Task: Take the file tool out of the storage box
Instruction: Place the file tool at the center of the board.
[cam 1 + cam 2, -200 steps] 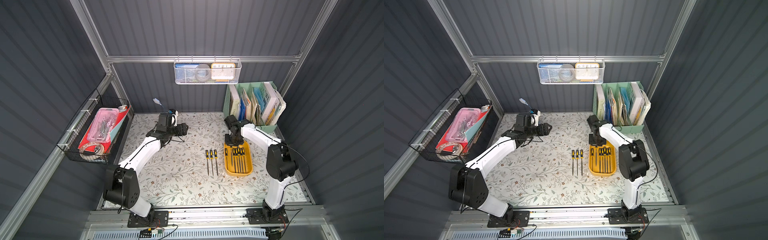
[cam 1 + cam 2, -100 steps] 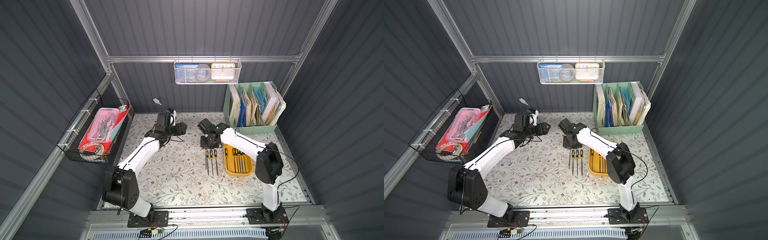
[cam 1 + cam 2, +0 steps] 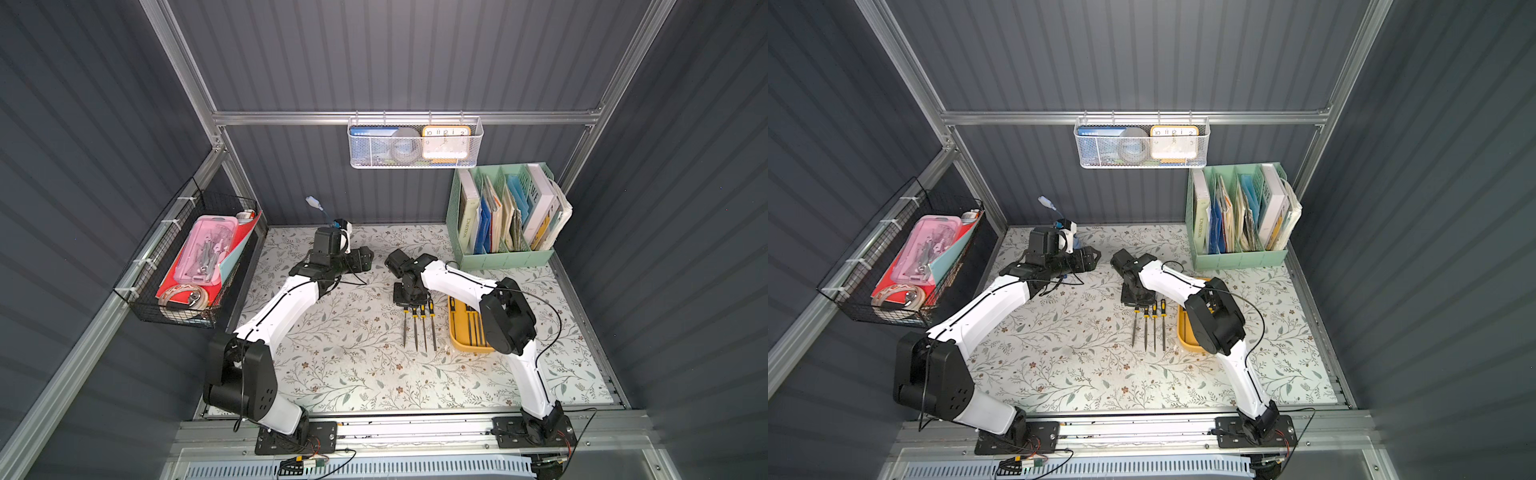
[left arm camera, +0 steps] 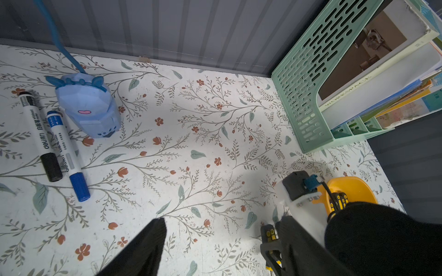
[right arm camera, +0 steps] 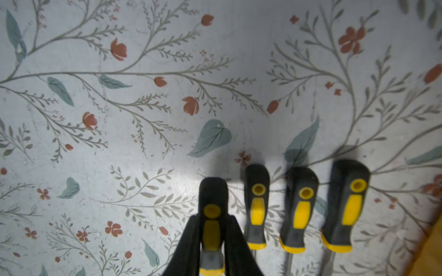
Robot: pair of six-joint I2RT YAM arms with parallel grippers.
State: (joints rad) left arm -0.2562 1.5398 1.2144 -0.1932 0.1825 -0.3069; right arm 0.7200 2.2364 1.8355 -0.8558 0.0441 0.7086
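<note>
Your right hand [image 5: 211, 241] is clamped on the black-and-yellow handle of a file tool [image 5: 211, 205]. That file is already out of the storage box [image 3: 469, 349], at the end of the row farthest from the box, just beside and parallel to three other files [image 5: 299, 210] lying on the tabletop [image 3: 332, 357]. Whether its tip rests on the surface you cannot tell from the wrist view. This reads as the set-down step of one removal. The next move calls for letting the file settle flat, parting the fingers and lifting straight up, so you do not nudge the neighbouring handle. More files [image 3: 469, 326] remain in the box, so another reach there likely follows. Your left hand [image 3: 365, 264] hovers near the back with its fingers apart, holding nothing.
</note>
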